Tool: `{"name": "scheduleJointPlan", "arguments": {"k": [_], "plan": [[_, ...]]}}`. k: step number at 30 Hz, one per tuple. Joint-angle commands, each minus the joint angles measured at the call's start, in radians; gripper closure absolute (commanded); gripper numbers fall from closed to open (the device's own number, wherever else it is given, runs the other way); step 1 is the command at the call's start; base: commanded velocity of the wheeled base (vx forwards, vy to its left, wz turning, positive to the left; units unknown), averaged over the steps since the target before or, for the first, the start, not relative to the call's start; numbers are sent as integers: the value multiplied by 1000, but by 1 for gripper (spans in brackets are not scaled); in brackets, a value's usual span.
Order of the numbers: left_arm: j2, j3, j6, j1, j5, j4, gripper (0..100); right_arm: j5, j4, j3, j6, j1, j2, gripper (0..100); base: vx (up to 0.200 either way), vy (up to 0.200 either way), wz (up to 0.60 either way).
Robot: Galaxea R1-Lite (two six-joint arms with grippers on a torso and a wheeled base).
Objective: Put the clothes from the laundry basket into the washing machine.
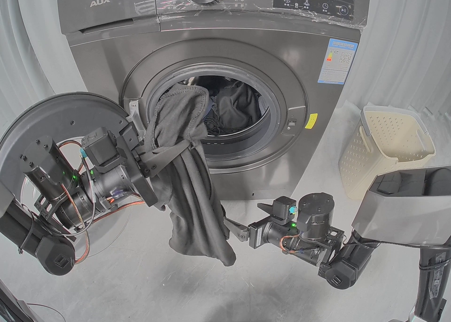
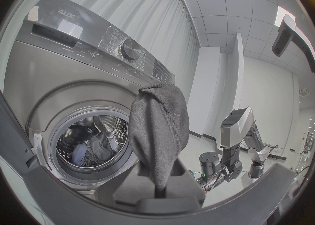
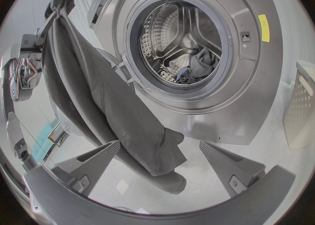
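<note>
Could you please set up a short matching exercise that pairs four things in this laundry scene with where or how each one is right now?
Things
1. dark grey garment
2. washing machine door
3. laundry basket
4. right hand

Places or states
A. standing on the floor beside the washing machine
B. open, low by the garment's bottom end
C. gripped by the left hand, hanging in front of the drum
D. swung wide open on its hinge

Pairs: 1-C, 2-D, 3-A, 4-B
</note>
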Motion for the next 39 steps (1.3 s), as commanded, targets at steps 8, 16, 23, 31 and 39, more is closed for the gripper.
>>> {"name": "scheduleJointPlan", "arguments": {"k": [8, 16, 23, 31, 39], "plan": [[-3, 0, 0, 0, 0, 0, 100, -9, 2, -34, 3, 11, 20, 0, 0, 0, 0], [-2, 0, 0, 0, 0, 0, 100, -9, 2, -46, 3, 25, 26, 0, 0, 0, 0], [-3, 0, 0, 0, 0, 0, 100, -16, 32, -112, -4, 8, 62, 0, 0, 0, 0], [0, 0, 0, 0, 0, 0, 100, -21, 33, -113, -1, 11, 29, 0, 0, 0, 0], [0, 2, 1, 0, 0, 0, 100, -24, 35, -121, -1, 22, 29, 0, 0, 0, 0]]}}
